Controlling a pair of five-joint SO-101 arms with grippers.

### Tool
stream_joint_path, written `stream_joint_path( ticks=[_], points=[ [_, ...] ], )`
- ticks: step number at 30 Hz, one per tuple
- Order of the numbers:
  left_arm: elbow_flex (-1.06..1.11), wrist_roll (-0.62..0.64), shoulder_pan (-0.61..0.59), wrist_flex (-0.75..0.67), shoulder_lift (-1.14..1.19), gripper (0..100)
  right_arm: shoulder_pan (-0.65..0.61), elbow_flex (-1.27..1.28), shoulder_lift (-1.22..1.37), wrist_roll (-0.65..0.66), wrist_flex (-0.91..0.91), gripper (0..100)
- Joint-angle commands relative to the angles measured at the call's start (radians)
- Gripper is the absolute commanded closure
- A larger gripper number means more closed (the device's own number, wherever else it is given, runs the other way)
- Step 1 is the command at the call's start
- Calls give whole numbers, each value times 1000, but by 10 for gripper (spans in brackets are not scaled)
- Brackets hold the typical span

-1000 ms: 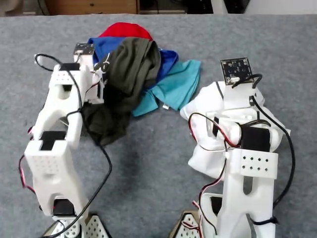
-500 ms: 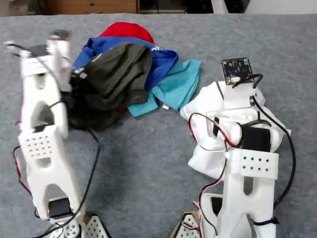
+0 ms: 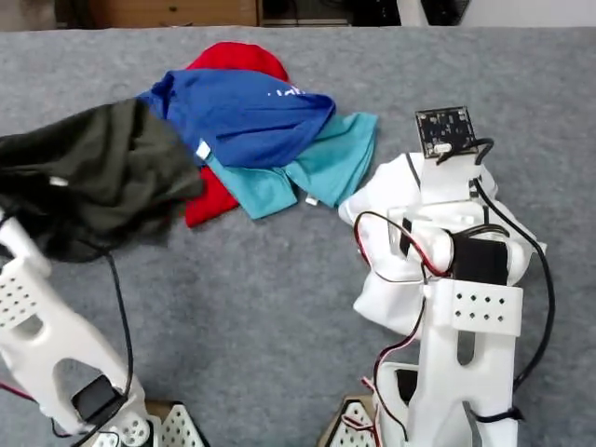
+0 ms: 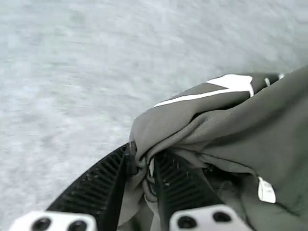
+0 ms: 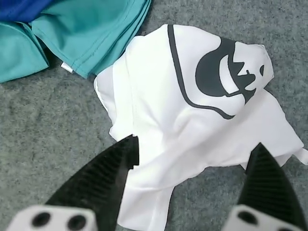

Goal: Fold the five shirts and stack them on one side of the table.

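Note:
My left gripper [image 4: 142, 159] is shut on a bunched fold of the dark olive shirt [image 4: 231, 125], lifted above the grey table. Seen from above, that shirt [image 3: 93, 177] hangs at the far left and the gripper at the end of the left arm [image 3: 37, 317] is out of view past the left edge. A blue shirt [image 3: 242, 116] lies over a red one [image 3: 233, 58] and a teal one [image 3: 326, 163] at the back centre. My right gripper [image 5: 195, 149] stands open just above the crumpled white shirt [image 5: 202, 106] with a black print, which lies at the right [image 3: 382, 209] under the right arm [image 3: 461, 307].
The grey carpet-like table top [image 3: 270, 307] is bare in the front middle between the two arms. The teal shirt's hem [image 5: 82, 33] lies close to the white shirt. Furniture stands beyond the table's far edge [image 3: 186, 11].
The left arm swung far left with the dark olive shirt, pulling it off the pile and uncovering the blue and red shirts. The right arm kept still.

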Motion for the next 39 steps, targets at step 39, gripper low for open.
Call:
stream_joint_path(
  ticks=[39],
  points=[
    [219,416,864,-153,259,716,-12,-47,-15,3,-18,645]
  ],
)
